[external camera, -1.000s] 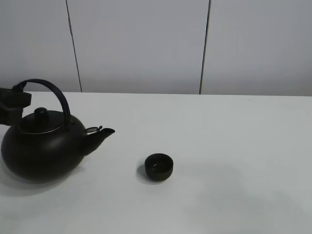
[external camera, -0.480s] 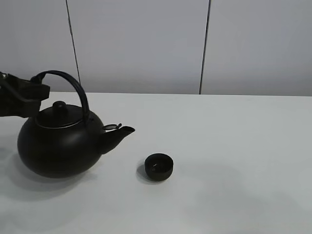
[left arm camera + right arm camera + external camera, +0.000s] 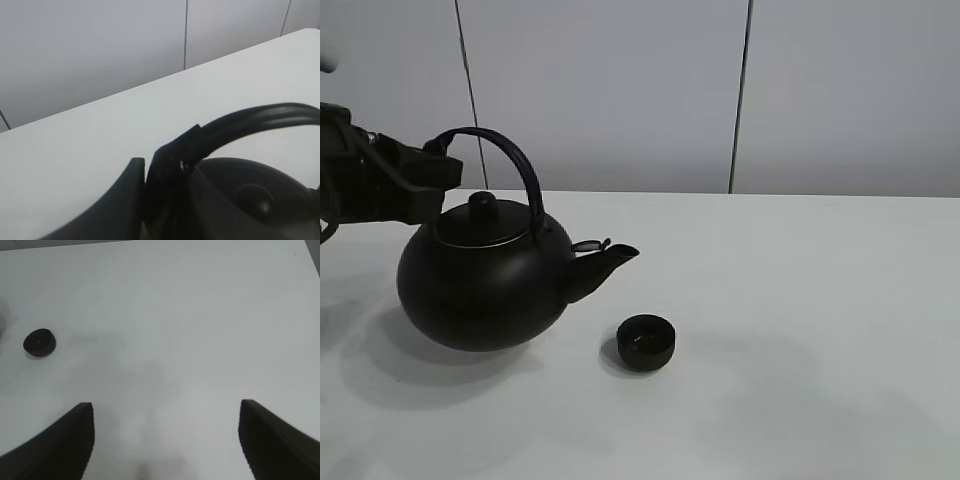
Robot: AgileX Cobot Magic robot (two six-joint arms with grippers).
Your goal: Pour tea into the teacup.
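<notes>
The small matte-black teacup (image 3: 647,341) stands on the white table (image 3: 800,300); it also shows in the right wrist view (image 3: 39,342). The big black kettle (image 3: 480,285) hangs just above the table, its spout (image 3: 616,256) pointing at the cup and ending a little up and left of it. My left gripper (image 3: 432,176) is shut on the kettle's arched handle (image 3: 260,117); the wrist view shows the gripper (image 3: 150,172) clamped at the handle's end above the lid (image 3: 250,192). My right gripper (image 3: 165,440) is open and empty, high over bare table, well away from the cup.
A grey panelled wall (image 3: 620,90) runs behind the table's far edge. The kettle's shadow (image 3: 420,365) lies on the table under it. The right arm is outside the exterior view.
My left gripper has carried the kettle to the right and slightly up, bringing the spout closer to the teacup. The teacup has not moved.
</notes>
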